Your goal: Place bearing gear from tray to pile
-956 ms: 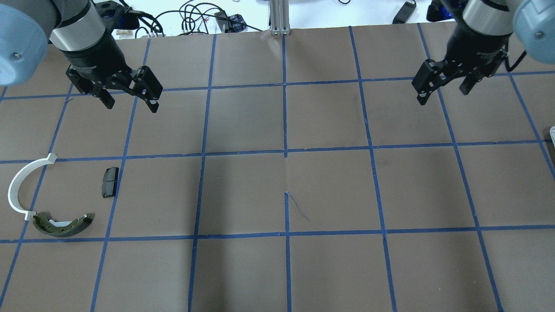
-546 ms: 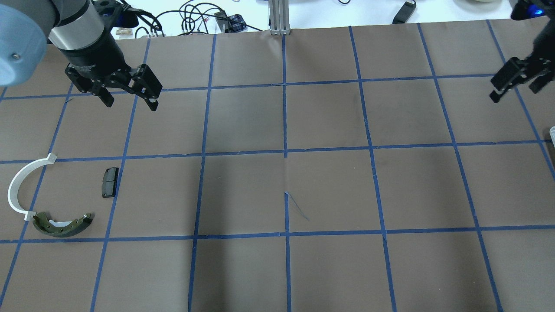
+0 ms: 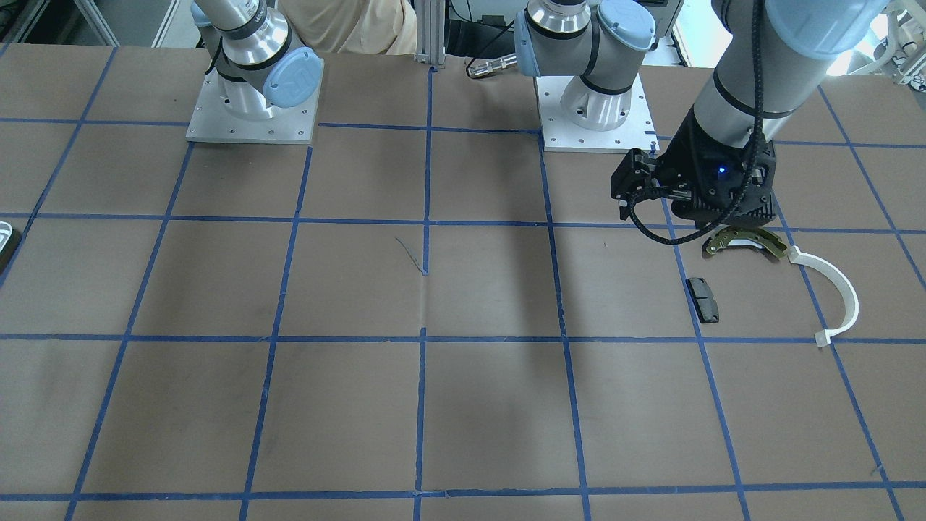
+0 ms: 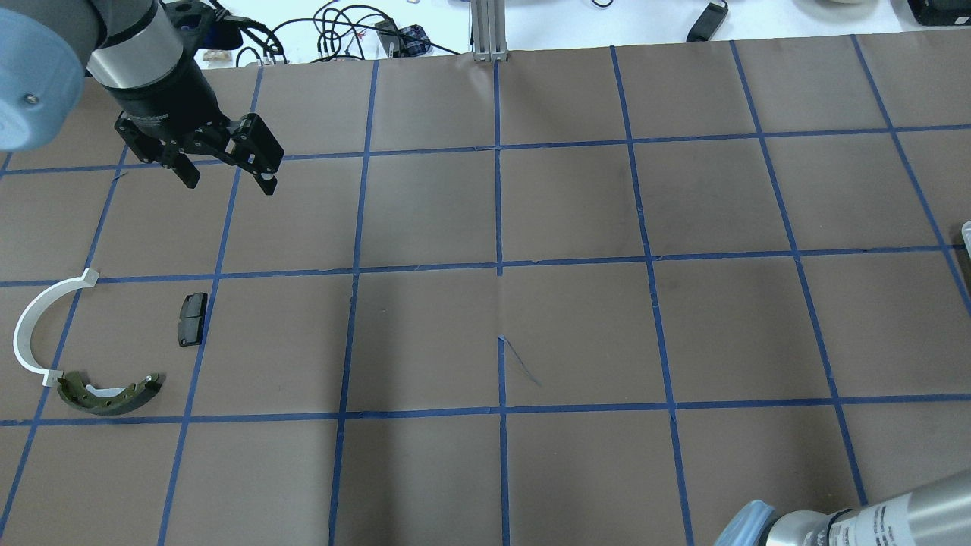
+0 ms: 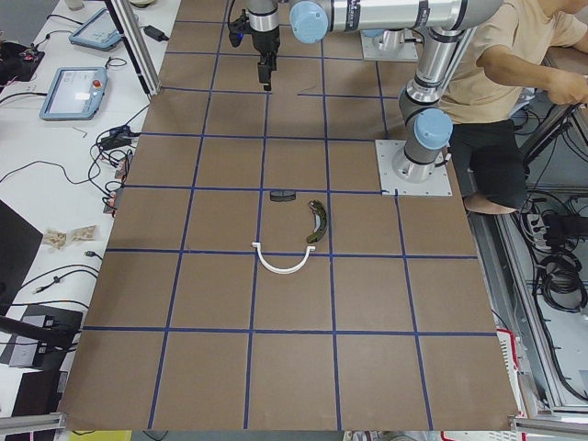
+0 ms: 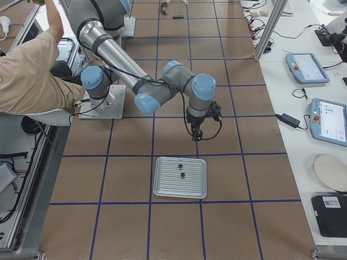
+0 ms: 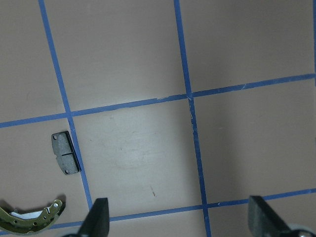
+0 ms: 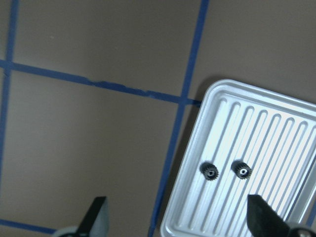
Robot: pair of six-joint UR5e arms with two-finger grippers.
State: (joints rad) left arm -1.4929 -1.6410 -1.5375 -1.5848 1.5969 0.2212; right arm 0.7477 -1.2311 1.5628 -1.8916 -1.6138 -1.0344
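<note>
The silver ribbed tray [image 6: 180, 177] lies at the table's right end. It shows as a sliver in the overhead view [image 4: 966, 231]. Two small dark bearing gears [image 8: 209, 171] [image 8: 242, 170] lie in it. My right gripper [image 8: 180, 222] is open and empty above the table just beside the tray [image 8: 276, 123]; it also shows in the right exterior view [image 6: 196, 132]. The pile holds an olive-brass shoe [image 4: 110, 393], a white half-ring [image 4: 38, 326] and a black pad [image 4: 192, 318]. My left gripper [image 4: 227, 182] hangs open and empty beyond the pile.
Blue tape lines grid the brown table. An aluminium post [image 4: 489, 30] and cables [image 4: 341, 30] sit at the far edge. An operator [image 6: 27, 70] sits behind the robot bases. Tablets [image 6: 308, 67] lie on a side table. The right arm's elbow [image 4: 834, 523] enters the overhead view's bottom right.
My right gripper has swung right and out of the overhead view, over to the tray. My left gripper and the pile have not moved.
</note>
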